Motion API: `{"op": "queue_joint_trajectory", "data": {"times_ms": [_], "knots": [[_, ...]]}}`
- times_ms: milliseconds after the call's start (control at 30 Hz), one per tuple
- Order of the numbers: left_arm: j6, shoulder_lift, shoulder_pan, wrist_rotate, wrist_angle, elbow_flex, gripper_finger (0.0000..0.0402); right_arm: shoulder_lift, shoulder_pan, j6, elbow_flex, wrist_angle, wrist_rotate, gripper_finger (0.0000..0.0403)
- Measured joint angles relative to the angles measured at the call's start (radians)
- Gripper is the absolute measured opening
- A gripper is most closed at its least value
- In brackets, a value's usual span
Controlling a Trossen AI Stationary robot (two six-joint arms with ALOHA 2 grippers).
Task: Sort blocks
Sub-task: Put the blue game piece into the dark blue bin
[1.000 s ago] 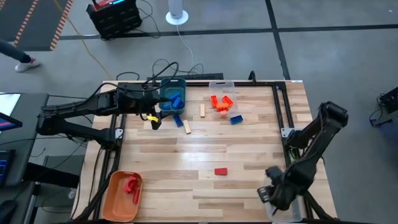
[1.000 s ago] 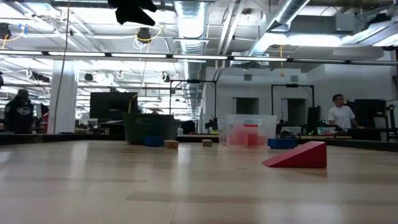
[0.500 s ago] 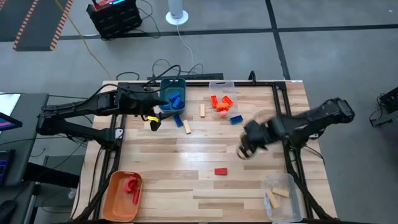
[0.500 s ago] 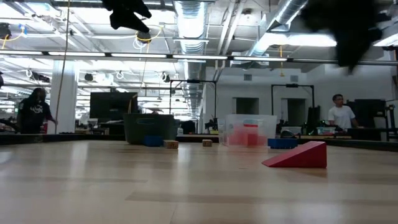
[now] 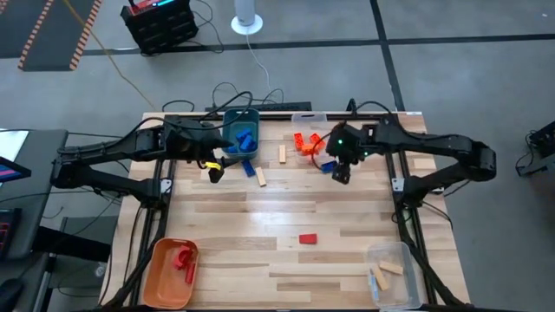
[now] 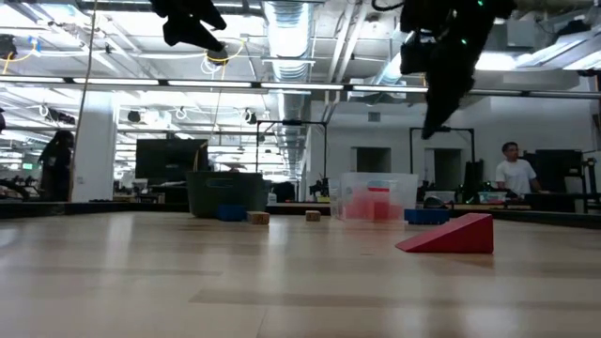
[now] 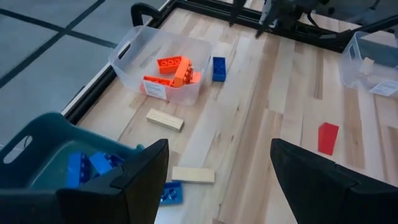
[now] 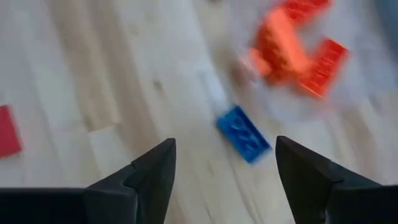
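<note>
Blocks lie in several spots on the wooden table (image 5: 286, 225), and neither gripper holds one. The right gripper (image 5: 341, 172) hangs above the table with its fingers (image 8: 143, 180) spread wide and nothing between them; its wrist view looks down on a blue brick (image 8: 244, 134) lying on the bare wood just beside the clear bin (image 5: 310, 130). That bin holds orange bricks (image 5: 305, 142). In the low view this gripper (image 6: 434, 122) hangs well above the tabletop.

The left gripper (image 5: 215, 170) hovers by the teal bin (image 5: 240, 132), its fingers (image 7: 140, 174) also wide apart and empty. The teal bin holds blue blocks (image 5: 244, 137). Another blue block (image 5: 249, 167) lies on the table just beside that bin, with a wood block (image 5: 261, 177) near it and a second wood block (image 5: 283, 153) between the teal and clear bins.

Farther out, a red block (image 5: 308, 238) lies alone toward the middle of the near half of the table; in the low view it shows as a wedge (image 6: 449, 235). An orange bin (image 5: 165, 276) at the near left corner holds red pieces (image 5: 184, 259). A second clear bin (image 5: 392, 276) at the near right corner holds wood sticks (image 5: 386, 272).

In the room behind, a person (image 6: 513, 173) stands at the right.
</note>
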Motion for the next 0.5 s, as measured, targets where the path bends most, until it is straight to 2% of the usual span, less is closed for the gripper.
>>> {"op": "queue_joint_trajectory", "data": {"times_ms": [233,500], "knots": [[-0.064,0.0,0.0,-0.003,-0.039,0.0,0.0275,-0.037,-0.098,-0.07,-0.225,0.17,-0.106,0.0259],[-0.1,0.0,0.0,-0.007,-0.059,0.0,0.0275,0.021,-0.162,-0.2,-0.308,0.233,-0.078,0.0261]]}}
